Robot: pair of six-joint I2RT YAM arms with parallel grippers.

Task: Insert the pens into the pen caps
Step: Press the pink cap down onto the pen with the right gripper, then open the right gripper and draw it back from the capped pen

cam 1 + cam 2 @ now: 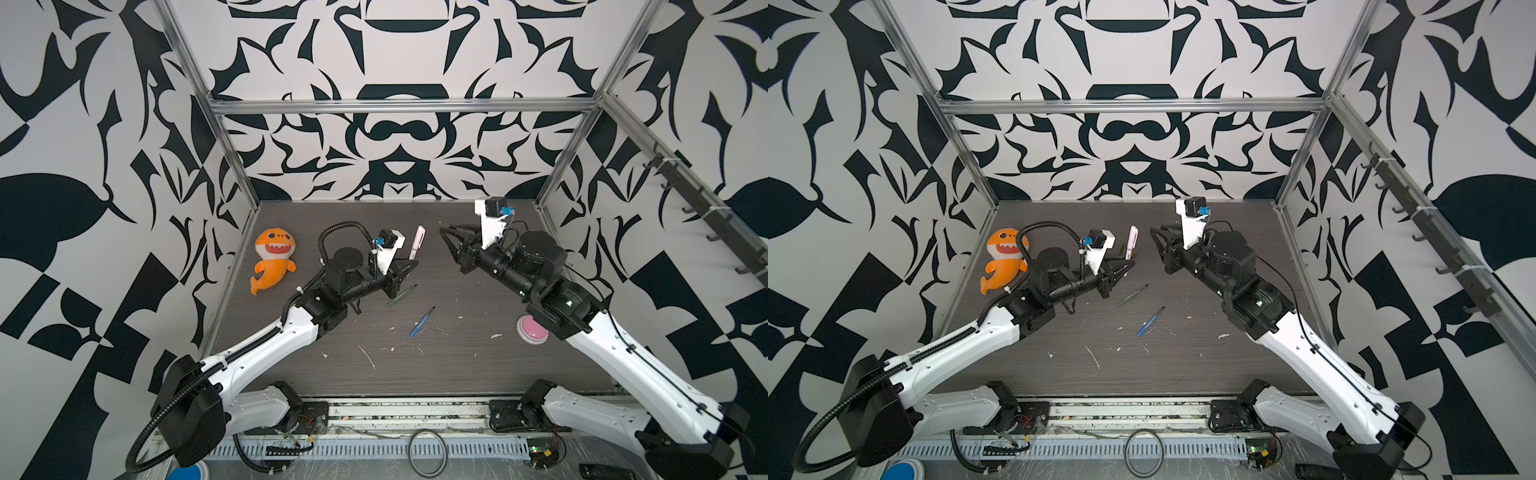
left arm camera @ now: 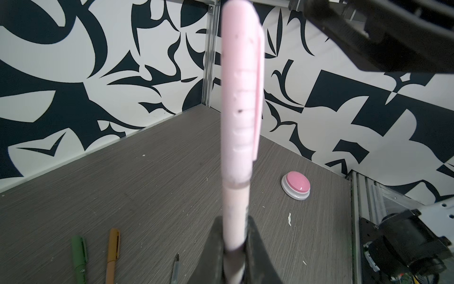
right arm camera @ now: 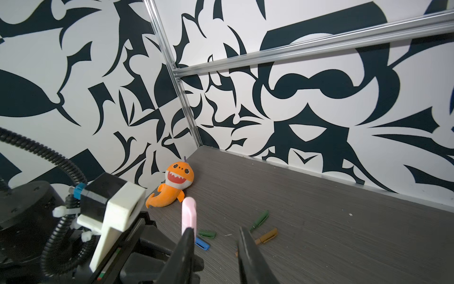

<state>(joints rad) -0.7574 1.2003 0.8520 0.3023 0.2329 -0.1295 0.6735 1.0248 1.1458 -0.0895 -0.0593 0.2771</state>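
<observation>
1. Pink pen (image 2: 235, 201) fills the left wrist view. It stands upright with its pale pink cap (image 2: 239, 86) already on, and the seam between cap and barrel looks closed. In both top views it stands over the table (image 1: 457, 374), toward 12 o'clock from the middle.
2. It looks light, stiff and smooth, so it would likely slip or swivel under a sideways push. The bare barrel below the cap is the sound place to hold it, not the cap or its clip.
3. The left gripper (image 2: 235, 228) pinches it there, jaws pressed onto the lower barrel.
4. The right gripper (image 3: 215, 230) hangs at the pen's 3 o'clock, clear of it, jaws spread and empty.
5. Toward 6 o'clock from the held pen, a green pen (image 1: 401, 296) and a blue pen (image 1: 422, 322) lie uncapped, near each other but apart. Each is best taken mid-barrel, across its width, away from the dark tip.
6. A loose green cap (image 3: 207, 233) and blue cap (image 3: 202, 244) lie just beside each other. Short and round, they may roll, so the closed end is the place to grip, leaving the mouth free.
7. A second green pen (image 2: 78, 255) and an orange-brown pen (image 2: 113, 248) appear capped.
8. A shark plush (image 1: 272, 259) lies at the table's 10 o'clock and a pink button (image 1: 532, 330) at 4 o'clock.
</observation>
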